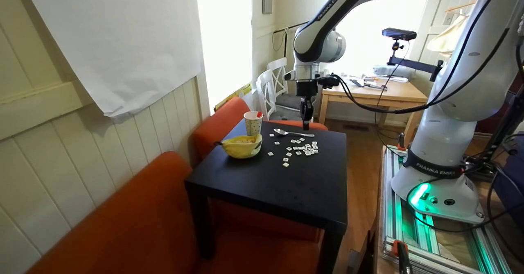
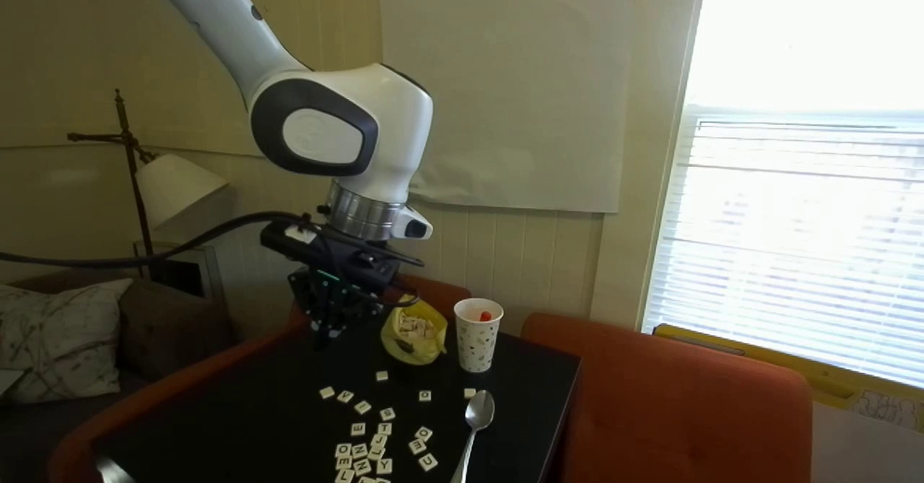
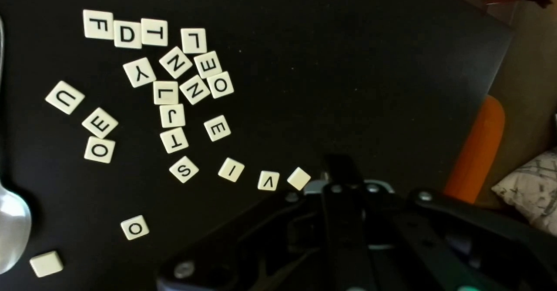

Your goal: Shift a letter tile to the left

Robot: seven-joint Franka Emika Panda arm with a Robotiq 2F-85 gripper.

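Several white letter tiles lie spread on the black table; they show in both exterior views as a cluster with loose ones around it, such as an S tile. In the wrist view a blank-faced tile lies beside the gripper, with a V tile and an I tile in a row leading away from it. An O tile lies apart. My gripper is shut, with nothing seen between its fingertips. In both exterior views the gripper hangs above the table, apart from the tiles.
A yellow bowl holding pale pieces and a patterned paper cup with something red inside stand on the table. A metal spoon lies near the tiles. Orange seats border the table.
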